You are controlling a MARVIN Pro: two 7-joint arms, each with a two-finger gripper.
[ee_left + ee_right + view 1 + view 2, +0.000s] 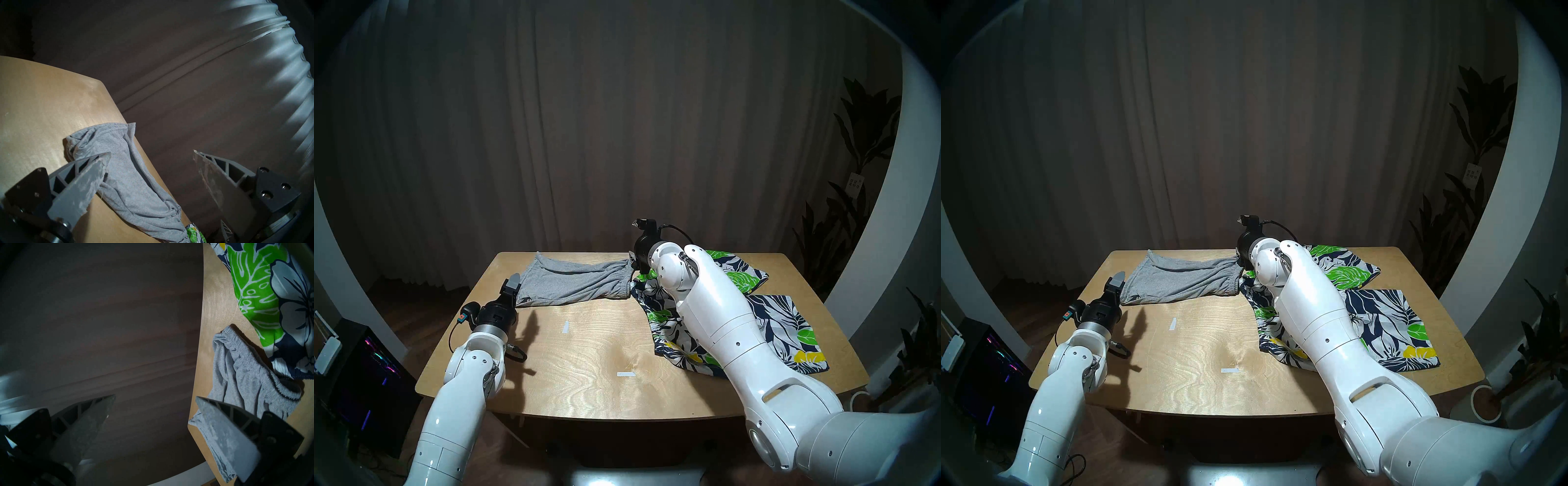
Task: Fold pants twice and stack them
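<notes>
Grey shorts (572, 280): folded lengthwise along the bench's (585, 356) far edge, between left tool (151, 156) and right tool (155, 399), both open, empty. Floral shorts (772, 315): spread flat beneath right arm, awaiting folding.

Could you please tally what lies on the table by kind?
Grey shorts: 1
Floral shorts: 1
Tape strips: 2
Total: 4

The wooden table (585, 366) carries grey shorts (572, 281) at upper left, floral shorts (772, 315) at right (seemingly touching), and two tape strips (565, 327).
</notes>
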